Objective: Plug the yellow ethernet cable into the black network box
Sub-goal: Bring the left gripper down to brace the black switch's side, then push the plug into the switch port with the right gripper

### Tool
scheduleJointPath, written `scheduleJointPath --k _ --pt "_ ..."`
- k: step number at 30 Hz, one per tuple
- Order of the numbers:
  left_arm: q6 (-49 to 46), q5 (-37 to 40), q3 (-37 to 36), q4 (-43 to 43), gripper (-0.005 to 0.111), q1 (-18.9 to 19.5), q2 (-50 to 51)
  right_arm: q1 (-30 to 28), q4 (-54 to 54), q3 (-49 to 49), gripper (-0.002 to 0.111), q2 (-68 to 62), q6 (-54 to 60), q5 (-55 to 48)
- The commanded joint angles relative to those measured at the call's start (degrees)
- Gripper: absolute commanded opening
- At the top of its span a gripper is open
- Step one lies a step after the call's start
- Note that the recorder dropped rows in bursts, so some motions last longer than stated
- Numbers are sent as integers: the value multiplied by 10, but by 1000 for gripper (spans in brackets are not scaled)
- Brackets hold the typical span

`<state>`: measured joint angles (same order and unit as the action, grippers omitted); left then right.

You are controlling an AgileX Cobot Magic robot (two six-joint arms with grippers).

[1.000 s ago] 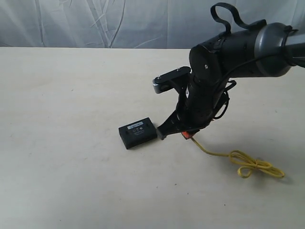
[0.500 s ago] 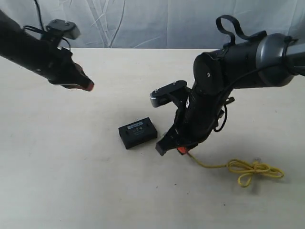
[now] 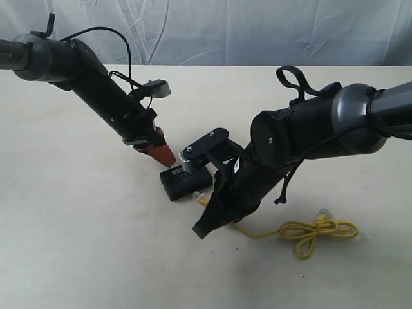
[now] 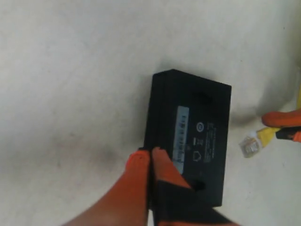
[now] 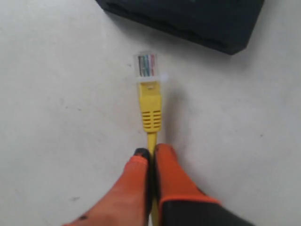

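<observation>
— So, what lies around the black network box [image 3: 181, 184]?

— Little: a bare cream table [image 3: 77, 244] with a white cloth [image 3: 193, 32] behind it. The yellow ethernet cable [image 3: 315, 230] trails off to the right in a loose, knotted loop that lies well apart from the box. In the exterior view the right arm's camera bracket [image 3: 205, 147] covers the box's right end.

— And the arms?

— Both slant steeply down toward the box from opposite sides. The left gripper [image 4: 148, 157] has its orange fingers pressed together with nothing between them. Its tips are at the box's long edge, by the label; whether they touch it I cannot tell. The right gripper [image 5: 150, 157] is clamped on the cable just behind the yellow boot. The clear plug [image 5: 146, 64] points at the box's side, with a strip of bare table between them.

— What has changed?

— A few seconds ago the left arm was up at the far left, well away from the box; now it has come down to it. The right arm has sunk lower and leftward, dragging the loop along, and the plug is nearer the box.
</observation>
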<state>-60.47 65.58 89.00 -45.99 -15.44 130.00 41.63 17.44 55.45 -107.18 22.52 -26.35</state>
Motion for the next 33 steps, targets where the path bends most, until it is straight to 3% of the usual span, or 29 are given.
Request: scheduleJointPath --k 1,18,25,33 --pt "36 14 4 20 0 -15 -1 1 -16 -3 -1 -14 0 12" --pt "67 -52 4 34 0 -18 1 1 -71 -3 -1 -20 -1 38" --pt "45 0 4 -2 0 -18 44 1 -71 -3 -1 -24 -1 66" --pt "44 8 4 -12 0 -18 49 1 -71 -3 -1 -24 -1 71"
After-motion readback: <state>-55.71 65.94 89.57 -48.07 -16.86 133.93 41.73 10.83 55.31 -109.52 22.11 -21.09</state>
